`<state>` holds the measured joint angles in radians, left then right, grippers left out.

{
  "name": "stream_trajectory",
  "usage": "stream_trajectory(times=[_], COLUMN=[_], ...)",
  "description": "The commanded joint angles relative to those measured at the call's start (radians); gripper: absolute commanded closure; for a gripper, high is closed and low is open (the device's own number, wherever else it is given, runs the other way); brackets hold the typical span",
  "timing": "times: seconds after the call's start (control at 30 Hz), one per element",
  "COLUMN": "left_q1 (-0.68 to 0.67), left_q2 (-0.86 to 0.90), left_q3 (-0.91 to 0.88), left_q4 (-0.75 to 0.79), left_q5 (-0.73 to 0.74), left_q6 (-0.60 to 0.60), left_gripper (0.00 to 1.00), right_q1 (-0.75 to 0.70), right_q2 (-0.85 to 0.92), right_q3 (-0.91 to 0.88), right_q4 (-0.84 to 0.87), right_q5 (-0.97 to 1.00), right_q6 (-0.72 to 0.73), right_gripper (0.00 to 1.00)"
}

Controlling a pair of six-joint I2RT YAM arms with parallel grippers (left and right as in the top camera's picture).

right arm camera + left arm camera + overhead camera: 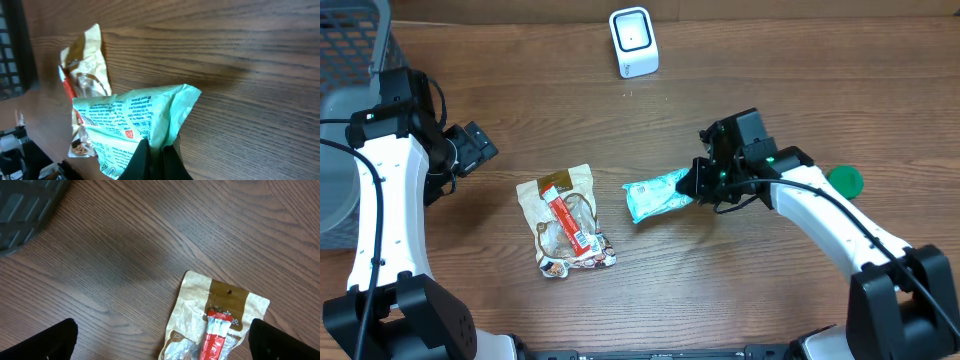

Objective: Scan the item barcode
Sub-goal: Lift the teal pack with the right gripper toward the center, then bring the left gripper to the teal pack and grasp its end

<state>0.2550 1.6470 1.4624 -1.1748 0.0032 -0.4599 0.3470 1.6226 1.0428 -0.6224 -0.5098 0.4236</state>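
- Right gripper: jaws pinched tight on the right-hand edge of the mint-green snack packet.
- The packet sits centre-right, near the tan snack pouch. I cannot tell whether it rests on the table or is just lifted.
- Left gripper: jaws spread wide and empty, hovering left of the pouch.
- White barcode scanner: at the far edge, well apart from the packet.
- Step in hand, as judged: lift and hand over. Raise the packet clear of the pouch and carry it left to the left gripper with the film taut.
- Barcode position not discernible, so the wrist may need rotating.
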Motion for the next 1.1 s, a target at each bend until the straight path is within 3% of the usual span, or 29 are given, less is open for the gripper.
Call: stream_trajectory(times=[0.0,0.27,0.4,0.5,0.57,0.67,1.07], left_q1=[-0.007,-0.007,-0.008,-0.018,-0.059,-0.121,-0.448], left_q2=[0.0,0.0,0.0,0.0,0.0,0.0,0.0], left_q3=[0.02,0.02,0.02,0.016,0.008,-0.005,-0.02], left_q4=[0.002,0.002,0.058,0.037,0.008,0.0,0.102], left_q5=[-0.004,-0.004,0.157,0.384,0.541,0.628,0.648], left_q6=[0.019,0.017,-0.048,0.054,0.196,0.306,0.326], left_gripper=[0.0,0.0,0.0,0.0,0.0,0.0,0.04], right_q1=[-0.008,-0.008,-0.008,-0.008,-0.008,-0.008,-0.008], right_q2=[-0.031,-0.031,-0.031,-0.031,-0.031,-0.031,-0.031], right_q3=[0.028,0.028,0.028,0.028,0.028,0.028,0.028], right_q4=[0.001,0.0,0.0,0.003,0.019,0.047,0.127], right_q5=[-0.027,-0.032,-0.058,-0.087,-0.119,-0.18,-0.405], right_q6=[-0.013,-0.009,-0.009,-0.009,-0.005,-0.005,0.003], right_gripper=[0.96,0.96,0.96,0.96,0.96,0.96,0.96])
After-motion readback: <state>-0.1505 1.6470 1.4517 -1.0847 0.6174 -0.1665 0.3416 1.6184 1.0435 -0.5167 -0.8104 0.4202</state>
